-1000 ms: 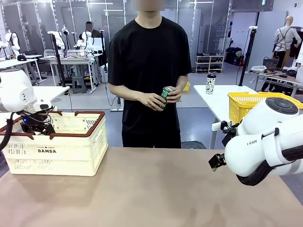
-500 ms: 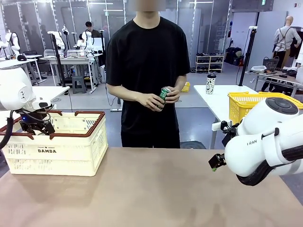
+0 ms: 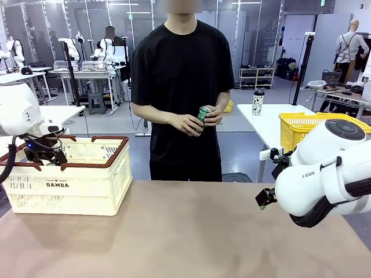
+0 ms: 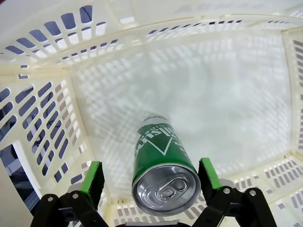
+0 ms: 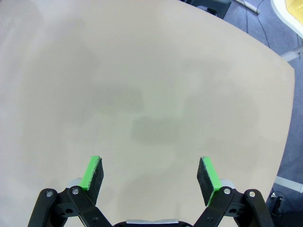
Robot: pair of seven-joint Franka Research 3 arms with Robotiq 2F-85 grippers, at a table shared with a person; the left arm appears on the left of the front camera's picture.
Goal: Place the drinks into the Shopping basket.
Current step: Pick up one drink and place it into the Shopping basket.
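A green drink can [image 4: 161,156] stands on the floor of the cream Shopping basket [image 4: 42,109], its top towards the left wrist camera. My left gripper [image 4: 150,172] is open, one green pad on each side of the can. In the front view the left gripper [image 3: 45,155] reaches down inside the Shopping basket [image 3: 87,191] at the table's left. The person behind the table holds another green can [image 3: 203,114] in both hands at waist height. My right gripper [image 5: 150,172] is open over bare tabletop, and the right gripper [image 3: 264,200] hangs at the table's right side.
A yellow mesh basket [image 3: 307,128] and a spotted tumbler [image 3: 258,103] stand on a white table at the back right. The brown table [image 3: 197,237] lies bare between basket and right arm. Its rounded edge [image 5: 272,56] shows in the right wrist view.
My left arm has risen slightly over the basket. The right arm and the person's hands with the can have stayed put.
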